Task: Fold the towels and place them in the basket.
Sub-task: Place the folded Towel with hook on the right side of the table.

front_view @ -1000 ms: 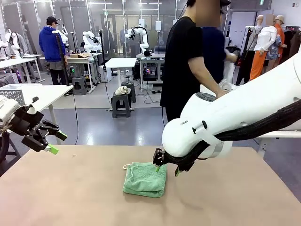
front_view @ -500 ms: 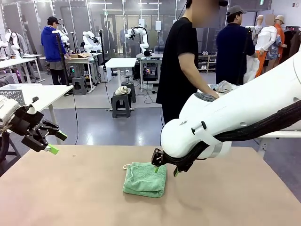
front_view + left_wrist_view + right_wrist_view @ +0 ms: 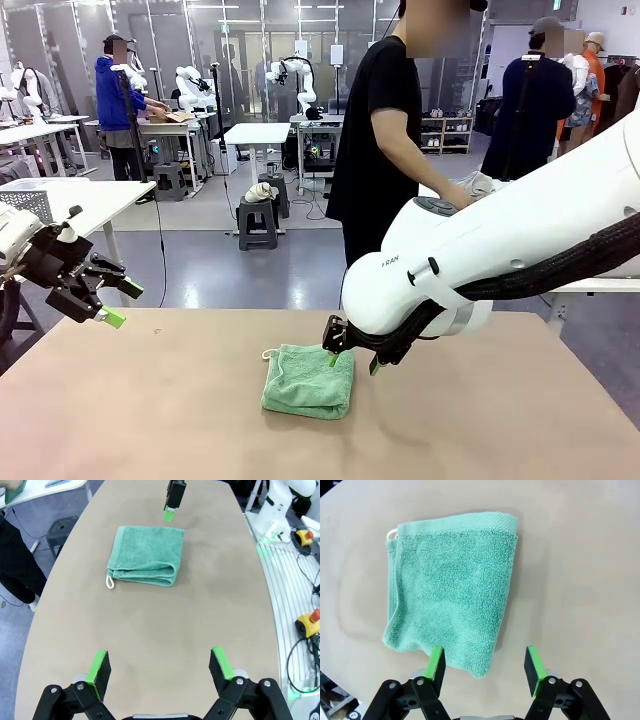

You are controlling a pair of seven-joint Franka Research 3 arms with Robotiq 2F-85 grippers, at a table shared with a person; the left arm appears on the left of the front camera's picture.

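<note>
A mint green towel (image 3: 308,380) lies folded into a small rectangle on the brown table, its white loop at the far left corner. My right gripper (image 3: 352,361) hovers open just above the towel's right far edge. In the right wrist view the towel (image 3: 452,585) lies ahead, one corner near the left finger of the open right gripper (image 3: 485,664). My left gripper (image 3: 123,304) hangs open over the table's left edge, empty. The left wrist view has the towel (image 3: 147,555) well beyond that gripper (image 3: 159,664). A perforated grey container (image 3: 25,203) at far left may be the basket; I cannot tell.
A person in a black T-shirt (image 3: 385,130) stands at the far side, handling a pale cloth (image 3: 482,183) behind my right arm. A white side table (image 3: 90,200) stands at the left. Bare brown tabletop (image 3: 180,420) surrounds the towel.
Both arms and the green towel stay where they were. The person at the far side has shifted slightly to the left.
</note>
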